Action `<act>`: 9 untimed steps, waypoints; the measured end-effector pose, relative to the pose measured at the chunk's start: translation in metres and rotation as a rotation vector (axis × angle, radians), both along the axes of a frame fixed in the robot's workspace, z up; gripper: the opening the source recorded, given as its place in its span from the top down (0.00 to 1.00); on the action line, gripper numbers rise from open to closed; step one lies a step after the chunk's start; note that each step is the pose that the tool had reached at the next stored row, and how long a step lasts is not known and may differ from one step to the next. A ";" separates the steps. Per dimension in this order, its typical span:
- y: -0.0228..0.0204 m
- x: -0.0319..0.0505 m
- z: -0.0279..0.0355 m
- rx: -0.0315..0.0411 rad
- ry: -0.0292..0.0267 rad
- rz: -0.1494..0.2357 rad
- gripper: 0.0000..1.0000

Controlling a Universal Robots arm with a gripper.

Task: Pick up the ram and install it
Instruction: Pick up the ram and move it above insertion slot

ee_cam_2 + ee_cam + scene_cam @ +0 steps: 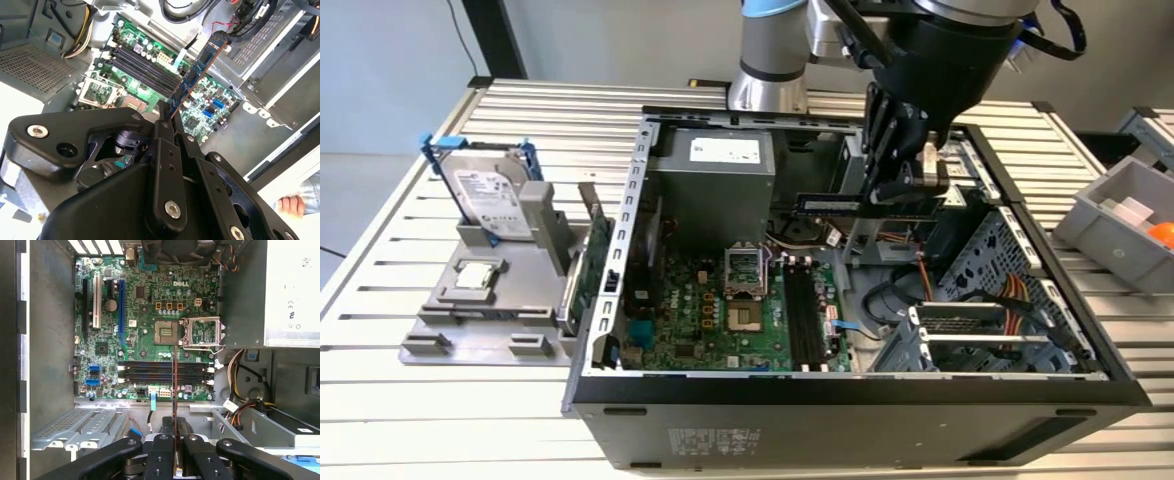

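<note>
Pincer [907, 192] with ram [834, 205] above motherboard slots [803, 318]

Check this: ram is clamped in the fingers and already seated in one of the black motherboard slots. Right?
Not seated. The exterior view shows the ram hanging in the air over the open case, clear of the black motherboard slots. In the first wrist view the fingers clamp it and the slots lie empty.
</note>
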State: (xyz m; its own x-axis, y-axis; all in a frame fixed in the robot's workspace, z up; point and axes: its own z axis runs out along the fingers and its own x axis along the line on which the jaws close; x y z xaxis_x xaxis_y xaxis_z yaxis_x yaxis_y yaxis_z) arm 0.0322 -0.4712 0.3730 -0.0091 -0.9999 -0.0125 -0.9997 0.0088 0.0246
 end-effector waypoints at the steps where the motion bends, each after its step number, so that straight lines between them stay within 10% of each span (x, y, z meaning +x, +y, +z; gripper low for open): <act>1: 0.0000 0.0000 0.0000 0.0000 -0.0001 0.000 1.00; 9: 0.0018 -0.0006 0.0000 0.0000 -0.0004 -0.001 1.00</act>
State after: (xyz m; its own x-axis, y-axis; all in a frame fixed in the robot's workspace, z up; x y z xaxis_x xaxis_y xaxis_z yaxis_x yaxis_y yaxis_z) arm 0.0316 -0.4694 0.3730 -0.0097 -0.9999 -0.0124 -0.9997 0.0094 0.0242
